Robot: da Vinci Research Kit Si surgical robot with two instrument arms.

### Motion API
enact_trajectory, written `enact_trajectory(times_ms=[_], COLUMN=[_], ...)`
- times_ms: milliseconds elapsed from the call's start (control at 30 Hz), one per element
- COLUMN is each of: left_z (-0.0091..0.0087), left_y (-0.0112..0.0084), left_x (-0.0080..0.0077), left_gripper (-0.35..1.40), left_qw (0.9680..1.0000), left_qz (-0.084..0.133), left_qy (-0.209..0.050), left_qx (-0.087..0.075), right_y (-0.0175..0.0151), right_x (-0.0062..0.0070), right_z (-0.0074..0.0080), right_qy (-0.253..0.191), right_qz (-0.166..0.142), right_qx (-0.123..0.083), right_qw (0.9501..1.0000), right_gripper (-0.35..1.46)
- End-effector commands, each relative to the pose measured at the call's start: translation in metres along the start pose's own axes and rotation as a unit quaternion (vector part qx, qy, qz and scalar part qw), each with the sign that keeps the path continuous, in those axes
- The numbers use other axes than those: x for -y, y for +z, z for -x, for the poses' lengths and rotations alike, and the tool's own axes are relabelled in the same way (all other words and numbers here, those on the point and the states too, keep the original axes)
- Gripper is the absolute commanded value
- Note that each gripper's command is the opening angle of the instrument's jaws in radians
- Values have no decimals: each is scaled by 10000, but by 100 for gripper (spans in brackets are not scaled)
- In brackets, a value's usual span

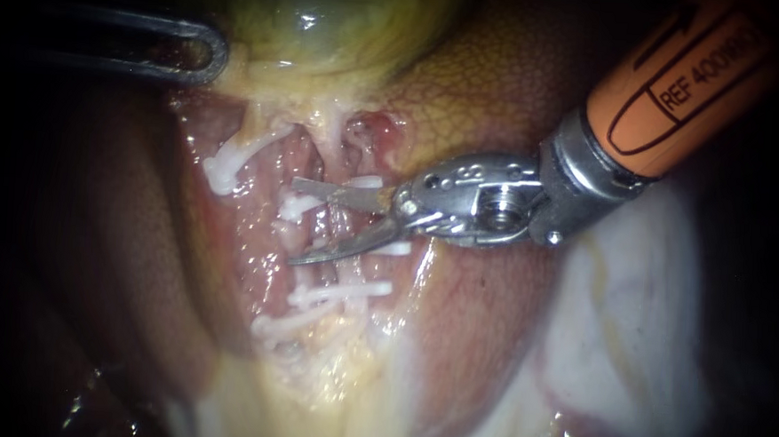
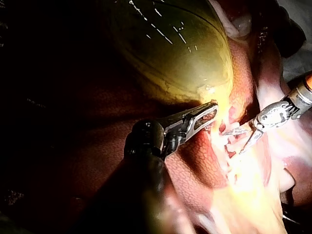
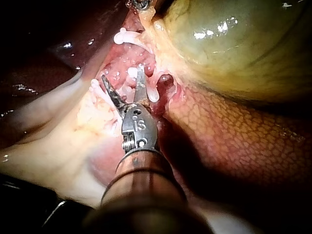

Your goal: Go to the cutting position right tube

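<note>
My right instrument [image 1: 293, 222] comes in from the upper right on an orange shaft, its two thin blades open. The blades straddle a pinkish tube [image 1: 328, 231] that carries white clips above [image 1: 365, 182] and below [image 1: 341, 292]. Whether the blades touch the tube I cannot tell. In the right wrist view the open blades [image 3: 122, 74] sit among the clips beside the gallbladder [image 3: 234, 44]. My left instrument [image 1: 194, 53] at the upper left is shut on the gallbladder's [image 1: 329, 20] lower edge; the left wrist view shows its jaws [image 2: 207, 116] together on that yellow tissue.
Another clipped tube [image 1: 232, 161] lies left of the blades. Mottled liver [image 1: 494, 82] lies under my right instrument's shaft. Pale white tissue [image 1: 634, 302] fills the lower right, and yellow fatty tissue [image 1: 328, 375] lies below the clips.
</note>
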Motion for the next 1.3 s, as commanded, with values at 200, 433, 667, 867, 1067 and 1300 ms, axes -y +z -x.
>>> enact_trajectory(times_ms=[200,433,667,867,1067,1300], left_z=[0,0,0,0,-1,-1], left_y=[0,-2,-2,-2,-2,-2], left_x=[0,-1,-1,-1,-1,-1], left_gripper=[-35,-35,-35,-35,-35,-35], left_qw=[10000,10000,10000,10000,10000,10000], left_qz=[-1,-4,-5,-5,-5,-4], left_qy=[1,3,3,3,3,4], left_qx=[-1,-3,-3,-3,-3,-3], right_y=[-5,-27,-53,-65,-64,-50], right_x=[10,24,37,35,17,-5], right_z=[-5,-4,1,9,27,53], right_qy=[6,-12,10,159,364,661], right_qz=[-36,-217,-495,-561,-530,-542], right_qx=[-2,-3,-2,142,232,329], right_qw=[10000,9998,9988,9982,9977,9958], right_gripper=[98,106,110,110,108,108])
